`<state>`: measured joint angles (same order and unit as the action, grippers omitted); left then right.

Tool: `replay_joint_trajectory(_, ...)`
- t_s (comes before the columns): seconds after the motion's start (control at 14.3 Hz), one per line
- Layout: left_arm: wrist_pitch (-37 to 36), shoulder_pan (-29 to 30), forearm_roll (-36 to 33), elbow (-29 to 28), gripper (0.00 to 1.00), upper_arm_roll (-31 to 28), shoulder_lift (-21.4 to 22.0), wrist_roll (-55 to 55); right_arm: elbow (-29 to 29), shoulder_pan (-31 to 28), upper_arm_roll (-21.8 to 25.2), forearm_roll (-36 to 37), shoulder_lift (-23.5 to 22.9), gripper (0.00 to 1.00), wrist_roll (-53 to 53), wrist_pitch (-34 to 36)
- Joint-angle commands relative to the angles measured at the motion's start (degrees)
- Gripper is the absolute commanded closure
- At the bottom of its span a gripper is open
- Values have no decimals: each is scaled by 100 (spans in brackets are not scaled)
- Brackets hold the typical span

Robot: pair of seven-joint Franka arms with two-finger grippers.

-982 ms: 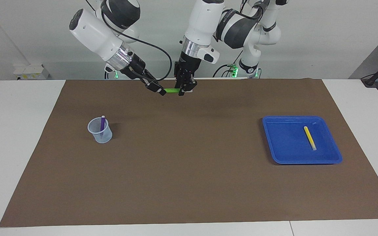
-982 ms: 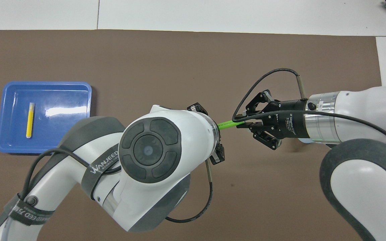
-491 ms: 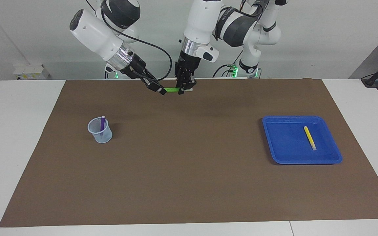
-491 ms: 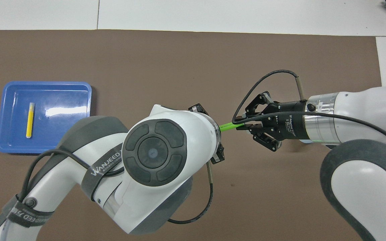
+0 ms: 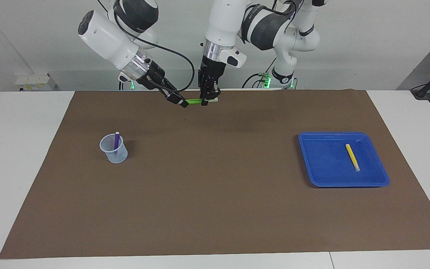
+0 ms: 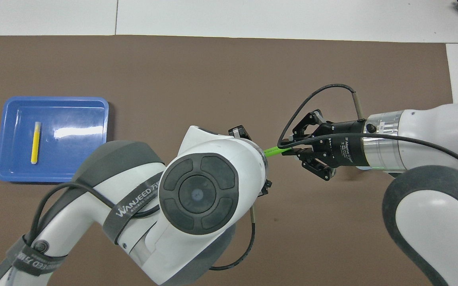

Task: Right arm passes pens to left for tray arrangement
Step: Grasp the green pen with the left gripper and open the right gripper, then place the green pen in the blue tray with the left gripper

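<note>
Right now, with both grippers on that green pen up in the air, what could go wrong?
1. The right gripper and the left gripper are both shut on the green pen. If either pulls away before the other lets go, the pen could twist or drop onto the mat.
2. The tray sits well toward the left arm's end, so a loose grip might slip on the way.

Over the middle of the worktop, the right end effector (image 5: 183, 103) and left end effector (image 5: 206, 100) both grip the green pen (image 5: 193, 101). The yellow pen (image 5: 352, 157) lies in the tray (image 5: 323, 164).
</note>
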<state>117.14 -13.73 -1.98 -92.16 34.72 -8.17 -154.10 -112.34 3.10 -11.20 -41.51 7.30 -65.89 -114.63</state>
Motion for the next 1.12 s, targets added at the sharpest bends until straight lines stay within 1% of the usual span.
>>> replay_joint_trajectory(0.0,-113,-201,-4,208,100,-18,-106,-200,-60,-11,-49,-138,53,100,-29,-156)
replay_joint_trajectory(0.07,-104,-201,-4,208,100,-18,-106,-200,-60,-11,-49,-138,53,84,-29,-112)
replay_joint_trajectory(0.14,-104,-201,-4,208,100,-18,-106,-200,-60,-11,-49,-130,61,77,-11,-77)
replay_joint_trajectory(0.21,-95,-201,-4,208,100,-18,-106,-200,-60,-11,-49,-129,62,57,24,-77)
replay_joint_trajectory(0.28,-86,-183,-4,190,100,-18,-106,-191,-60,-11,-49,-129,62,27,94,-68)
replay_joint_trajectory(0.35,-86,-166,-4,173,100,-18,-114,-139,-60,-11,-49,-129,62,6,190,-59)
replay_joint_trajectory(0.42,-112,-131,4,164,100,-18,-123,36,-60,-11,-49,-129,62,1,269,-7)
replay_joint_trajectory(0.49,-139,-104,13,155,100,-53,-123,264,-60,-20,-49,-129,62,0,374,29)
replay_joint_trajectory(0.63,-174,141,13,76,100,-54,-106,537,-60,-29,-40,-129,62,0,498,90)
replay_joint_trajectory(0.77,-200,317,22,-38,100,-62,-71,1089,-60,-55,-40,-121,70,0,682,108)
replay_joint_trajectory(0.91,-183,703,48,-249,100,-54,-27,1809,-60,-81,-23,-60,70,0,1024,187)
replay_joint_trajectory(1.05,-200,1229,66,-450,100,-45,35,2530,-77,-177,-5,124,96,0,1804,353)
